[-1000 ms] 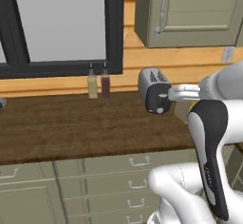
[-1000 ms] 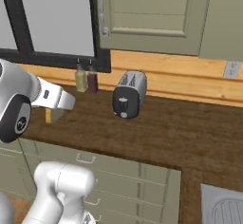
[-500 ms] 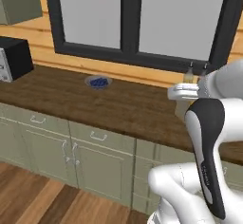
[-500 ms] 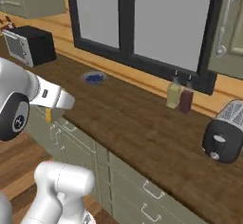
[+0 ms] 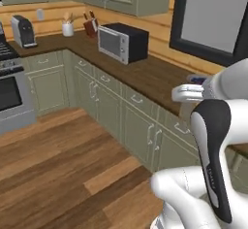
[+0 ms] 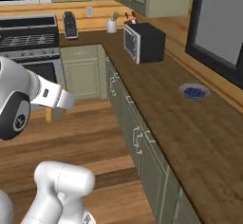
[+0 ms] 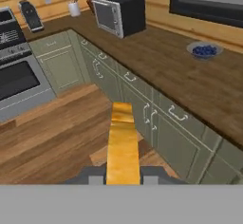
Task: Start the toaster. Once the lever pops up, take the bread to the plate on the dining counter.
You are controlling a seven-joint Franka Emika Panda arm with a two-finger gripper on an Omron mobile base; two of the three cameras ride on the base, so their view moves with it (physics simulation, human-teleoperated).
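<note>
Holding the bread point(image 7: 123, 144) edge-on, the gripper point(image 7: 123, 176) has its two dark fingertips point(image 7: 93, 176) pressed against the slice's lower sides, jaws narrowed onto it. In the hand view the slice stands upright and shows as a golden-orange strip with a paler top, hanging in the air above the wooden floor point(image 7: 61, 133), just off the near edge of the cabinet run. In the right base view a small tan sliver of the bread point(image 6: 48, 115) peeks out below the white forearm at the left.

A long dark wood surface point(image 6: 190, 123) on olive cabinet fronts point(image 5: 104, 102) runs from the near right toward the far left corner. On it sit a black microwave point(image 7: 118, 13) at the far end, and nearer, a small bowl of blueberries point(image 7: 204, 51) close to the wall under the dark window frame point(image 6: 213, 33). Past the microwave stand a white utensil holder point(image 5: 68, 28) and a knife block point(image 5: 90, 26), then a dark coffee machine point(image 5: 23, 31) round the corner. A stove point(image 6: 31, 42) with its oven door stands at the far left.
</note>
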